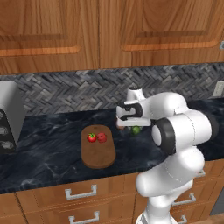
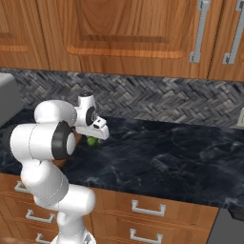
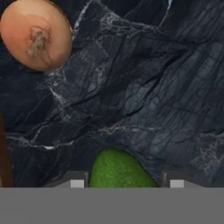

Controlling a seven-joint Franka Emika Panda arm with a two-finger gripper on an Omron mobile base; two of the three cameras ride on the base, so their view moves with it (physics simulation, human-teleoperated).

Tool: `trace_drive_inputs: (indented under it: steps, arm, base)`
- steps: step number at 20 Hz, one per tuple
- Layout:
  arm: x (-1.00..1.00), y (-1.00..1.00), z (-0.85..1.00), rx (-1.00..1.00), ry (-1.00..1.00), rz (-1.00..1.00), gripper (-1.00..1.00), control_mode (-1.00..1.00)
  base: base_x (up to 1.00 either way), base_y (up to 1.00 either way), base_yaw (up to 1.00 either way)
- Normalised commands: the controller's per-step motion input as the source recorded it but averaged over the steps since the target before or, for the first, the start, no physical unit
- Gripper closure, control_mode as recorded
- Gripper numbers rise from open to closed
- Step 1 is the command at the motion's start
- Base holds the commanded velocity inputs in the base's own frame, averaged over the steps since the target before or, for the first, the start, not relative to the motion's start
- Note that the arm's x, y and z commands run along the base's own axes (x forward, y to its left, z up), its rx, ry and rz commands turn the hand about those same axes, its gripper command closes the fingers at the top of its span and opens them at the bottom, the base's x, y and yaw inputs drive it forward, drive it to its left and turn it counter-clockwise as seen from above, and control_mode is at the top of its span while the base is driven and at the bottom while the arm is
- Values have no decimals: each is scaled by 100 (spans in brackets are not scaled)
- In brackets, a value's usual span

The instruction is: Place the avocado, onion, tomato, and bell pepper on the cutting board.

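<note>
My pincer (image 3: 127, 183) hangs spread wide just above the desk (image 3: 166, 87), its two finger tips (image 3: 77, 183) standing well apart at the bottom of the hand view with nothing gripped, and the avocado (image 3: 119, 168) lies right between them, its green top showing in the gap. From the left base view the pincer (image 1: 130, 124) sits low over the dark marble with the avocado (image 1: 136, 130) peeking out beneath my wrist; from the right base view the same green ball (image 2: 92, 141) shows just under the hand. I judge the step in hand to be the grasp on the avocado, and to do it well I should drop straight down so the tips straddle its widest part, keep it centred in the gap, and close gently, since a rounded, smooth fruit may squirt sideways if pinched off-centre or too high. A little farther along the desk lies the onion (image 3: 36, 34), tan with its rooty tuft facing me, apart from the avocado and clear of my descent; I must take care not to nudge it. Farther off to my left rests the cutting board (image 1: 99, 157), flat on the desk, with the tomato (image 1: 91, 137) and the bell pepper (image 1: 102, 137) already side by side on its far end, so half the task looks done.
</note>
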Motion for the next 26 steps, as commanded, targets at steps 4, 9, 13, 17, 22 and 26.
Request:
trace_drive_inputs:
  steps: [4,9,13,17,22,26]
  arm:
    - [-25,40,35,0,0,-6,100,-100]
    - [-9,58,15,0,0,-4,100,-100]
    - [0,66,0,0,0,-1,100,-100]
    - [0,59,0,0,2,0,100,-100]
    - [-13,59,0,0,6,0,100,-100]
    - [0,52,0,0,6,0,100,-100]
  base:
    - [0,0,0]
    - [0,0,0]
    - [0,0,0]
    - [0,0,0]
    - [0,0,0]
    - [0,0,0]
